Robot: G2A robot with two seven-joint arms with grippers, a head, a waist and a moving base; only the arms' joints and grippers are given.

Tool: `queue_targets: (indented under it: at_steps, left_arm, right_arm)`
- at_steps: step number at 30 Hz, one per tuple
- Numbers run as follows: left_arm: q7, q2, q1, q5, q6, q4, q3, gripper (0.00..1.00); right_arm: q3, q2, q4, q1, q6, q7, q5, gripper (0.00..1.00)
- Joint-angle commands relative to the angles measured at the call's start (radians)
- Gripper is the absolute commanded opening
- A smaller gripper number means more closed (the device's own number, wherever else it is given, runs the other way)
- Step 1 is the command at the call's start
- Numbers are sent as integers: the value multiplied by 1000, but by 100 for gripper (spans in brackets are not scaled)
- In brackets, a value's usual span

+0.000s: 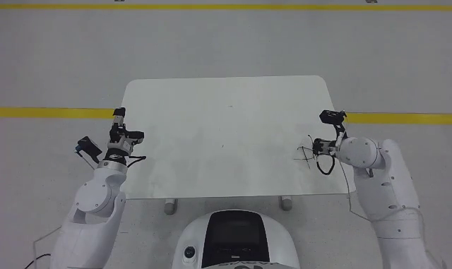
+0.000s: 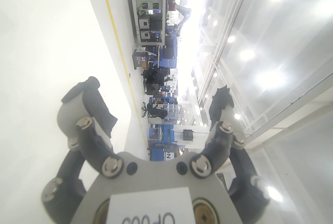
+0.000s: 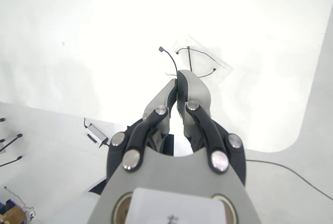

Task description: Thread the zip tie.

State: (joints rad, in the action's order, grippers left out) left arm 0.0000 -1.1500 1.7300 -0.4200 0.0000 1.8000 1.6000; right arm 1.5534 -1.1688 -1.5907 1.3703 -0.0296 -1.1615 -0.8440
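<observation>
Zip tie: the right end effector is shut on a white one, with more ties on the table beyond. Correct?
No: the zip tie in the shut right end effector is black, as the right wrist view shows; more ties lie on the table beyond.

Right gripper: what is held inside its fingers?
The right gripper pinches one black zip tie; its head end curves out past the fingertips. How much of the strap lies between the pads is covered by them.

Right gripper [image 3: 177, 79] at the table's [image 1: 226, 128] right edge, one tie [image 3: 172, 61] between its fingers. More ties [image 3: 189, 58] on the table just beyond it. Left gripper [image 1: 119, 118] over the left edge, well apart.
</observation>
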Motion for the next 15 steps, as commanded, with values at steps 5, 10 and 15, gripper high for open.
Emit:
queue_targets:
  at_steps: [5, 10, 15]
  left_arm:
    - [0, 0, 0, 0, 0, 0, 0, 100]
    - [0, 0, 0, 0, 0, 0, 0, 100]
    - [0, 0, 0, 0, 0, 0, 0, 100]
  right_arm:
    - [86, 11, -20, 59, 161, 40, 199, 0]
    - [96, 14, -17, 64, 190, 38, 223, 0]
    - [96, 14, -17, 64, 190, 38, 223, 0]
